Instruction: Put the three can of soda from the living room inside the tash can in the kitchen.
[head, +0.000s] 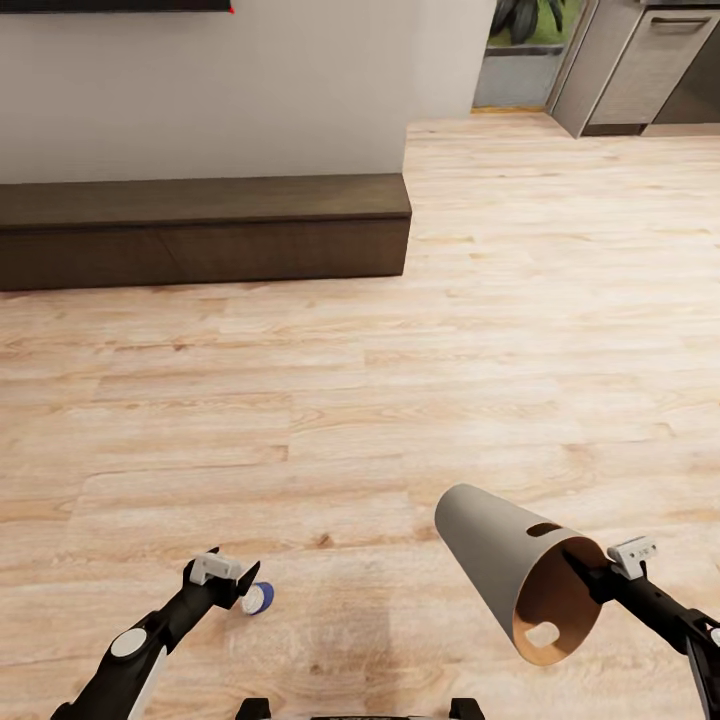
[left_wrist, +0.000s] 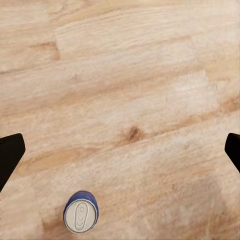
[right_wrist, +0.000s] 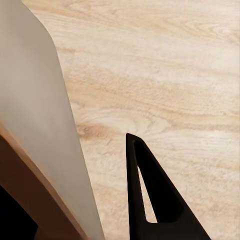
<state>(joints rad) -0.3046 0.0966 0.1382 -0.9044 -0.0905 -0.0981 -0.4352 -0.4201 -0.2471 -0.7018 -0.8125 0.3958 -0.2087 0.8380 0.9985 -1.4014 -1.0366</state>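
My left tool (head: 232, 578) hangs open at lower left, the upright blue soda can (head: 256, 598) on the floor just right of it. My right tool (head: 600, 570) grips the tash can (head: 500, 560) by its rim at lower right, tipped sideways.

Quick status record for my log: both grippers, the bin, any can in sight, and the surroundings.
left gripper: open, empty, above the floor
blue can: upright on the wood floor, just beside the left gripper
right gripper: shut on the trash can rim
trash can: lifted, tipped on its side, brown inside facing the robot
bench: along the wall ahead
kitchen cabinets: far right
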